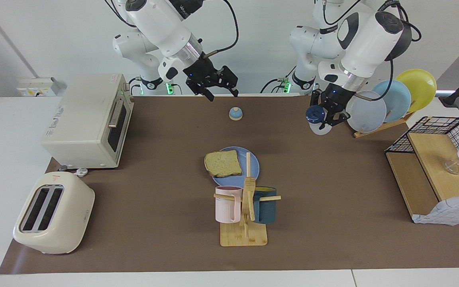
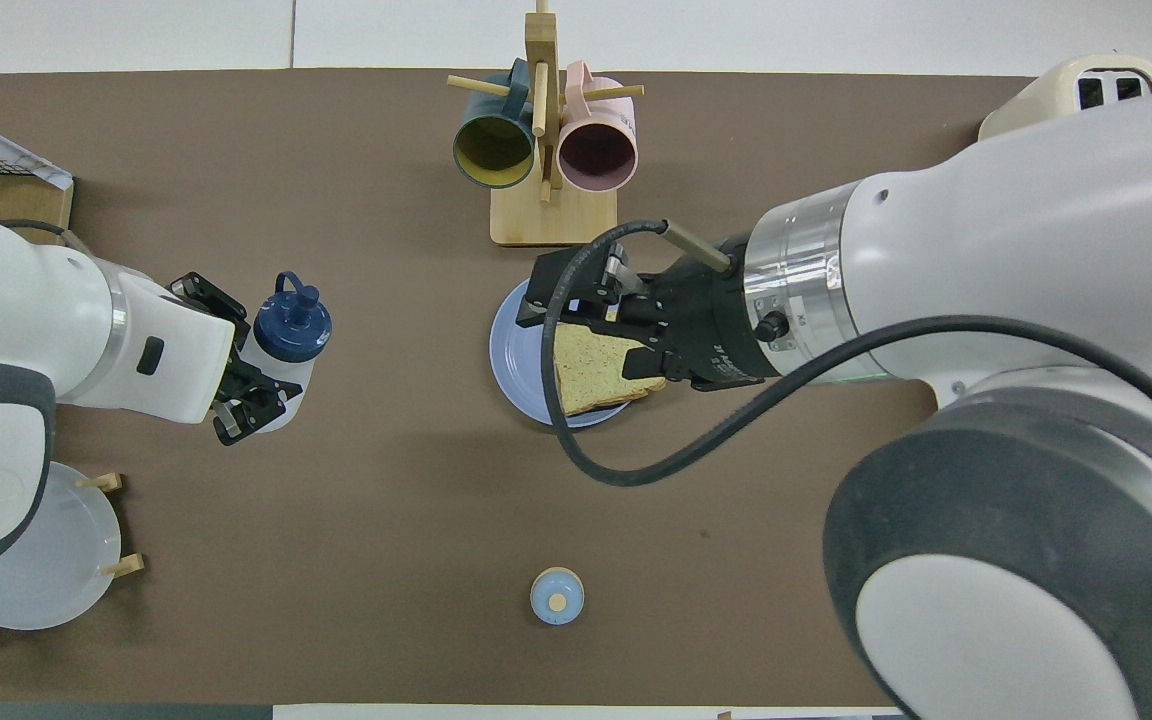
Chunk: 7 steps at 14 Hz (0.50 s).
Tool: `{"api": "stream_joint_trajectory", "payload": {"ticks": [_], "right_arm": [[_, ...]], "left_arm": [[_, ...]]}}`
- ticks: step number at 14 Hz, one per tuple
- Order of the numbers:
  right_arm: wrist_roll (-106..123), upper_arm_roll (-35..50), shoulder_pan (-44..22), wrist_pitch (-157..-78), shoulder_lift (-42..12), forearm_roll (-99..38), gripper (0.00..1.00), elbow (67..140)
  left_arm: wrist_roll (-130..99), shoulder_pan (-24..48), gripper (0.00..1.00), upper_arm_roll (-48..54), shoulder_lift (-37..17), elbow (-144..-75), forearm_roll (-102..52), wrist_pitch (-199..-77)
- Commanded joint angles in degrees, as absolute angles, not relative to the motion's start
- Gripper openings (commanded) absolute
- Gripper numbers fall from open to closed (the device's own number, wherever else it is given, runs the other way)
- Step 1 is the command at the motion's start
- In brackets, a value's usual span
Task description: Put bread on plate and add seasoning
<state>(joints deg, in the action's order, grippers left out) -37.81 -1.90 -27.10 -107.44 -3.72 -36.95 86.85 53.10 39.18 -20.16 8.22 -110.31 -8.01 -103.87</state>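
The seasoning (image 1: 316,118) is gripped aloft by the left gripper (image 1: 327,115); the right gripper (image 1: 220,90), jaws wide, is seen clear of the bread (image 1: 223,163) only facing.

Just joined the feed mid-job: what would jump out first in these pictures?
The left pincer holds the seasoning bottle in the air, over the mat beside the rack of upright plates. At mid-table the bread lies on the blue plate, overhanging its rim. The right pincer hangs open and empty high above the blue plate.
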Motion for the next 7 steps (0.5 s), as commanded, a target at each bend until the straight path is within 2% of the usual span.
{"api": "stream_joint_trajectory", "payload": {"ticks": [1,4,7], "right_arm": [[-38.32,-1.5,-26.8,-106.52,-8.86,-37.45,1.0,80.52],[-38.23,-0.79,-29.78,-108.27,-13.61,-32.36,0.98,74.03],[-39.89,-0.7,-34.17,-115.03,-14.85,-31.47,0.86,73.65]], "left_arm": [[56.51,41.04,0.0,-20.65,10.55,-111.36,-8.61,-101.6],[59.58,42.54,0.0,-20.57,10.81,-111.36,-8.7,-101.34],[61.69,43.15,0.0,-20.48,11.16,-111.36,-8.7,-99.76]]}}
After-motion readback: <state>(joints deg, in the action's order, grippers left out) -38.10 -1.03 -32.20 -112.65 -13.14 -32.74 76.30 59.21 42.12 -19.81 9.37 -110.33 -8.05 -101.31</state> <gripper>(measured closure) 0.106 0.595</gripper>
